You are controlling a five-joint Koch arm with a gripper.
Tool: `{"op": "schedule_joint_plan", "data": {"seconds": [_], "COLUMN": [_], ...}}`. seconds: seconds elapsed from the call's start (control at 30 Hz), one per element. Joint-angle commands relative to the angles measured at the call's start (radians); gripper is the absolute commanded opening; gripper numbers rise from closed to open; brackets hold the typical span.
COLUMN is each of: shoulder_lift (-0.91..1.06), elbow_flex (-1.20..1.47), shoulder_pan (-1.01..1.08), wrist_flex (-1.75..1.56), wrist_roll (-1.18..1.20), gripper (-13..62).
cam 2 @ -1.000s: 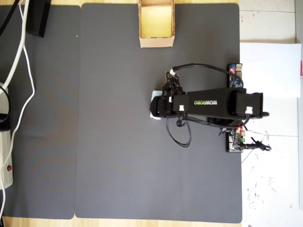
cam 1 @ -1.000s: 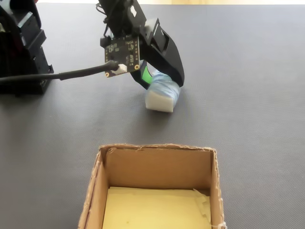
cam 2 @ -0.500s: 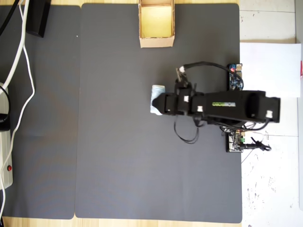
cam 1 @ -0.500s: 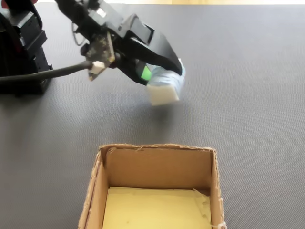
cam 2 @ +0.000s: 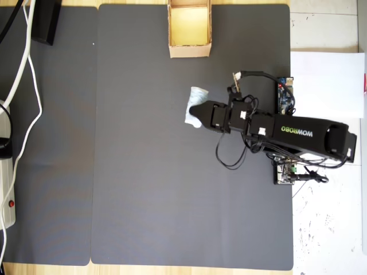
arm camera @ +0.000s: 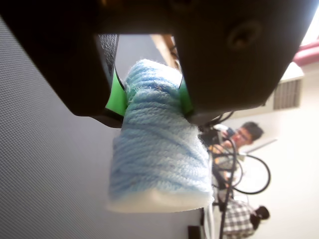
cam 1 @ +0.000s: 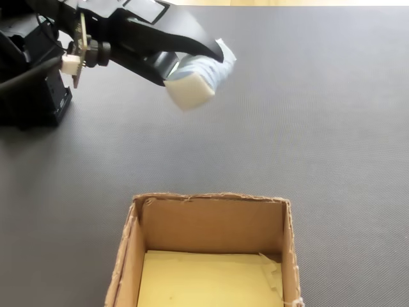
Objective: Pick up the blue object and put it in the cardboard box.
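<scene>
Pinched at one end only between the green-padded jaws of the gripper [arm camera: 147, 99], the blue object [cam 1: 195, 78] is held clear of the mat in the upper middle of the fixed view. Most of the roll overhangs unsupported, so a slip is judged possible before the cardboard box [cam 1: 208, 216], at the bottom centre, is reached.

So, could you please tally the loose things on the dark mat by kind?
Blue roll: 1, held in the gripper above the mat
Cardboard box: 1
Total: 2
</scene>
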Motion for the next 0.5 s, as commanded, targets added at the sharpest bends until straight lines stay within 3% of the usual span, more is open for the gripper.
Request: {"op": "schedule_joint_plan", "data": {"seconds": [0.0,0.2,0.47], "shoulder_lift": [0.020,-0.021,-0.336], "elbow_flex": [-0.048,-0.161,-0.500], "shoulder_pan": [0.005,0.120,0.359], "wrist_flex": [-0.100,-0.121,-0.133], "wrist_roll": [0.003,-0.055,-0.080], "gripper": [-11.1,-11.1,-11.1]}}
